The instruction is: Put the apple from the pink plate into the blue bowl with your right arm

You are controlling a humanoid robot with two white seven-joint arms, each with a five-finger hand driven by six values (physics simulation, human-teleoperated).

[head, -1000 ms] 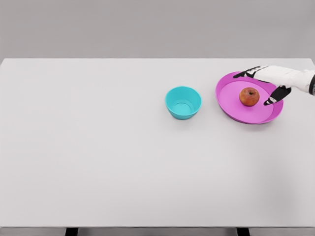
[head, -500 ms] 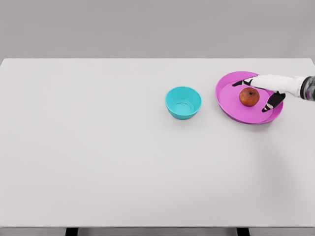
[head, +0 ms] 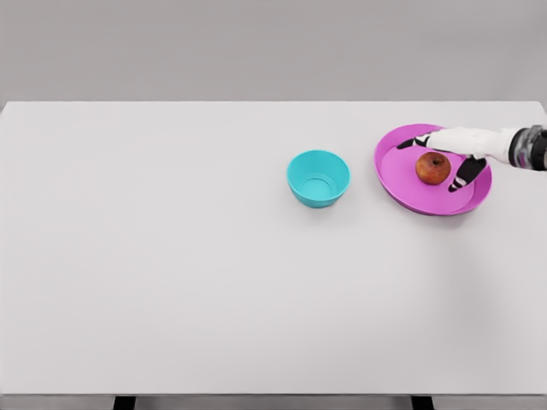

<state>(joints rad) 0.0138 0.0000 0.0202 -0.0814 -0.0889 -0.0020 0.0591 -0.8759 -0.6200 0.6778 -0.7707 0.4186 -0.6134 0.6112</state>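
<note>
Apple (head: 433, 168) on pink plate (head: 410, 193), right hand (head: 453, 152) spread around it, no writing

A narrow stretch of bare white table (head: 171, 282) is lying open between the pink plate (head: 410, 198) and the blue bowl (head: 318, 178), which are standing apart. Nothing is sitting over the bowl's mouth. On the plate, the right hand (head: 453, 147) is flanking the apple (head: 433, 167) with spread fingers, leaving its left side uncrowded.
</note>
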